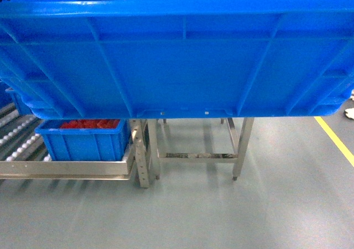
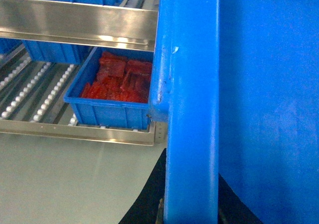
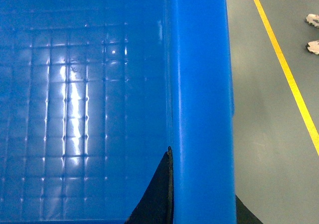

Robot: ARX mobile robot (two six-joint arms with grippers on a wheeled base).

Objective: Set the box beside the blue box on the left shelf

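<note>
The box (image 1: 177, 55), a large bright blue ribbed crate, hangs in the air and fills the upper half of the head view. My left gripper (image 2: 192, 204) is shut on its left rim (image 2: 192, 84), a black finger (image 2: 149, 199) on each side. My right gripper (image 3: 202, 199) is shut on the right rim (image 3: 199, 84), with one finger (image 3: 157, 199) inside the empty crate. Below and to the left, a smaller blue box (image 1: 83, 141) (image 2: 112, 92) full of red parts sits at the front of the left shelf (image 1: 66, 169) (image 2: 75, 132), on its white rollers.
A steel table frame (image 1: 199, 156) stands on the grey floor right of the shelf. A higher shelf bar (image 2: 75, 22) crosses above the small box. A yellow floor line (image 1: 334, 141) (image 3: 281, 59) runs on the right, with someone's shoes (image 3: 313, 20) beyond it.
</note>
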